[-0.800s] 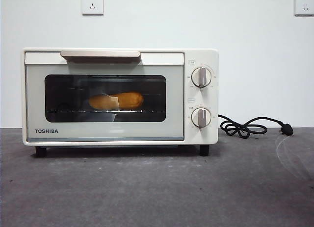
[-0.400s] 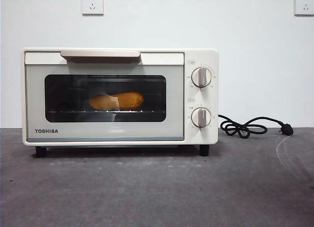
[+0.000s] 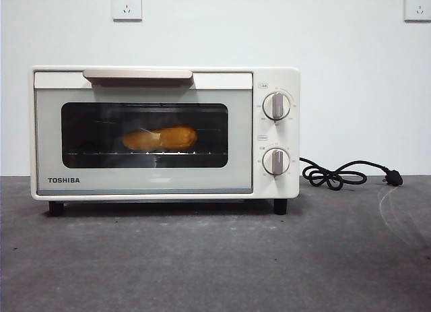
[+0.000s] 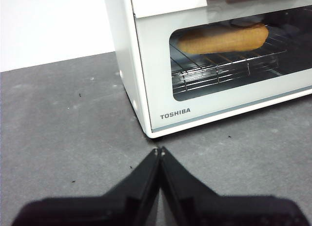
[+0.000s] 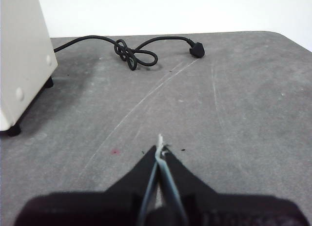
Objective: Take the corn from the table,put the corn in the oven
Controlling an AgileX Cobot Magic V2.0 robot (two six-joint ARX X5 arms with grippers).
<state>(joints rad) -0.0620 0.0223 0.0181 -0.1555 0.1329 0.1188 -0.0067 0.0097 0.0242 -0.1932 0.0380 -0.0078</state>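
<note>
Front view hides both pinched-together grippers, left gripper [image 4: 159,150] and right gripper [image 5: 160,149]; dim corn [image 3: 160,138] behind TOSHIBA oven [image 3: 165,131] glass.

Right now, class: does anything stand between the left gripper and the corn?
Yes. The oven has its glass door shut, and the corn lies on the rack behind it. The left gripper is above the table outside, jaws closed.

The corn [image 3: 160,138] is yellow-orange and lies on its side on the wire rack inside the oven [image 3: 165,133]. You can see it through the dark glass door, which is shut. The oven is a cream-white box with TOSHIBA written on it. It stands on the grey table [image 3: 215,258].
</note>
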